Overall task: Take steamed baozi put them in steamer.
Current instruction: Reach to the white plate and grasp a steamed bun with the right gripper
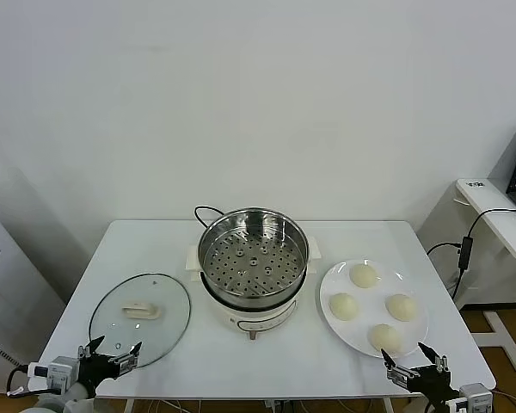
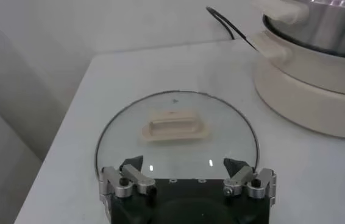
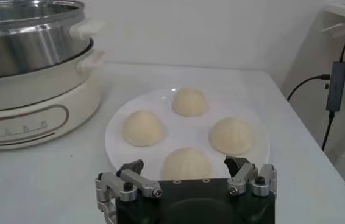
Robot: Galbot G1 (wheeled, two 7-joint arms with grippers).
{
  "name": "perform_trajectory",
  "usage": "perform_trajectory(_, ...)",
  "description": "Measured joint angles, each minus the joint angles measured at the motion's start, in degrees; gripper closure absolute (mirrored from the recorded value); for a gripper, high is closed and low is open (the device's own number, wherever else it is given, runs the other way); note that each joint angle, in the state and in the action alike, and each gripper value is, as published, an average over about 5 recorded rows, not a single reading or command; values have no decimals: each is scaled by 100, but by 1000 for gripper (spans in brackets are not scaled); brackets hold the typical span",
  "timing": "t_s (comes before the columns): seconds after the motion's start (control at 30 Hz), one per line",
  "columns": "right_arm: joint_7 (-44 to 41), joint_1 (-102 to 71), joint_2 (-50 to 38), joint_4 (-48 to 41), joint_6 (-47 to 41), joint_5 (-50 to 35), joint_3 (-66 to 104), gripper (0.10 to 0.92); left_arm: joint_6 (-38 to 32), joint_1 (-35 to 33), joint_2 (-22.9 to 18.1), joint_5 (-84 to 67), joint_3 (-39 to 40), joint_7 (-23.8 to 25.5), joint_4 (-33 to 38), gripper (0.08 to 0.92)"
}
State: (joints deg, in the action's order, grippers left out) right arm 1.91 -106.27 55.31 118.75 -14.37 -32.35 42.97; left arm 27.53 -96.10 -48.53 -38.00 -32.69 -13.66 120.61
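The left gripper (image 1: 110, 356) sits at the lower left of the head view, over the near table edge, fingers spread apart and holding nothing. Just beyond it lies a round glass lid (image 1: 140, 314) with a pale handle, flat on the white table (image 1: 155, 249). The right gripper (image 1: 415, 364) sits at the lower right, at the near edge too, its fingers likewise apart and empty. Right beyond it is a white plate (image 1: 335, 323) carrying four steamed baozi (image 1: 343, 305), spaced apart in a loose ring. The steamer (image 1: 253, 256) stands at the middle of the frame between lid and plate, its perforated tray bare, with a black cord (image 1: 203, 212) looping behind. A plain white wall fills the upper frame; at the right edge a second white desk (image 1: 499, 215) holds a cable.
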Motion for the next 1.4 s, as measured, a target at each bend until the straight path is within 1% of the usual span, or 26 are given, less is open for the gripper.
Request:
perform_trajectory(0.17, -24, 25, -26, -13, 8, 49, 38, 203, 11, 3, 11, -1, 1, -3, 12, 177)
perform_trajectory(0.3, -147, 131, -110, -88, 73, 384, 149, 203, 22, 3, 25, -3, 1, -5, 25, 177)
perform_trajectory(0.47, -398, 447, -328, -257, 220, 1240, 259, 203, 43, 18, 54, -5, 12, -5, 22, 177)
perform_trajectory(0.67, -839, 1147, -797, -700, 558, 2627, 197, 203, 86, 75, 85, 2, 56, -5, 14, 177)
perform_trajectory(0.83, -1595, 1988, -1329, -1285, 911, 3548, -69, 203, 122, 113, 92, 38, 80, -8, 22, 177)
perform_trajectory(0.97, -2288, 2855, -1765, -1820, 1185, 3948, -560, 203, 149, 137, 87, 83, 100, -9, 35, 177)
perform_trajectory(1.2, -3613, 4901, -2368, -2877, 1581, 4110, -2231, 203, 197, 182, 63, 141, 120, -11, 49, 177)
perform_trajectory(1.4, -4637, 6927, -2521, -3809, 1815, 4024, -4138, 203, 246, 217, 56, 174, 138, -14, 45, 177)
